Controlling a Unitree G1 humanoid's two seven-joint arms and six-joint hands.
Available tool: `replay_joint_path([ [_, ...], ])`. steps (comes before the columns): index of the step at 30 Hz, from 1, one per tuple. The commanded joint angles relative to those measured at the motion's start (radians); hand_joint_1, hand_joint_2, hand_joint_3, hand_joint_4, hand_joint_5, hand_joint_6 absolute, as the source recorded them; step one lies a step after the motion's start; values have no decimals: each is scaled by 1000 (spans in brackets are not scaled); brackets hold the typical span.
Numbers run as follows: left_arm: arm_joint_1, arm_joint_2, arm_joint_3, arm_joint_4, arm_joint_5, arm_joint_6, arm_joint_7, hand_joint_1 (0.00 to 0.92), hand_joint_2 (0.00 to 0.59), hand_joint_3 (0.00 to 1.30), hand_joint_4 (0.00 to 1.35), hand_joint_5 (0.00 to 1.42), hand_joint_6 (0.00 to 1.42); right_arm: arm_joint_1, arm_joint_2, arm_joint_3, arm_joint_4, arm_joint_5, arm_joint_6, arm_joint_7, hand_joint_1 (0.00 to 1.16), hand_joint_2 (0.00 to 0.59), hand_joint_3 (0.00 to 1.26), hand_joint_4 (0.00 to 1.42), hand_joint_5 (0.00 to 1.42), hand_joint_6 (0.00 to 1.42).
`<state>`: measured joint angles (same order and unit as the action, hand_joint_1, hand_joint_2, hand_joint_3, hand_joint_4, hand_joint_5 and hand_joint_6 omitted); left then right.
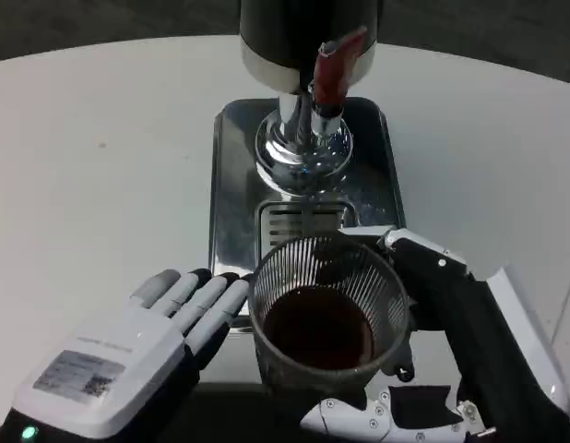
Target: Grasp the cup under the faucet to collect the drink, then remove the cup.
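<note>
Cup (326,318), a ribbed clear glass holding dark drink to roughly half its depth, is held in the air in front of the steel tray (231,185), forward of the drain grille (303,221) and no longer beneath the faucet (333,78). The right hand (442,323) is wrapping it from the right: dark fingers are curling round the far side of the rim and a white part of the hand is showing under the near side, so the cup is being gripped. Its base is lifted clear of the tray.

The left hand (128,355) is held flat above the table just left of the cup, its fingers (197,300) straight and pressed side by side, tips near the glass wall but, as far as can be seen, holding nothing.

Judging by the fill and position, collecting looks done and the cup has already been taken off the tray. The main risk is spilling: the glass is loaded, so a tilt or jerk while drawing it back could slop liquid over the rim, or let it twist in the grip. The left fingertips are lying close enough to knock the cup if either hand drifts sideways.
</note>
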<state>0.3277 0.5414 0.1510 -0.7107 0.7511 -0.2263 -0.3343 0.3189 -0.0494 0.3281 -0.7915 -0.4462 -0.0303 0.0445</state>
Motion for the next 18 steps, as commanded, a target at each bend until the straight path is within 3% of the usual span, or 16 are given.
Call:
replay_joint_path([
  [1, 15, -3, -4, -14, -1, 7, -18, 0, 48, 0, 0, 0, 0, 4, 8, 10, -35, 6, -7, -5, 1117, 94, 660, 882, 977, 1333],
  [18, 2, -3, -15, -17, -1, 33, -41, 0, 52, 0, 0, 0, 0, 5, 7, 5, -51, 9, 14, -2, 1116, 95, 673, 893, 977, 1332],
])
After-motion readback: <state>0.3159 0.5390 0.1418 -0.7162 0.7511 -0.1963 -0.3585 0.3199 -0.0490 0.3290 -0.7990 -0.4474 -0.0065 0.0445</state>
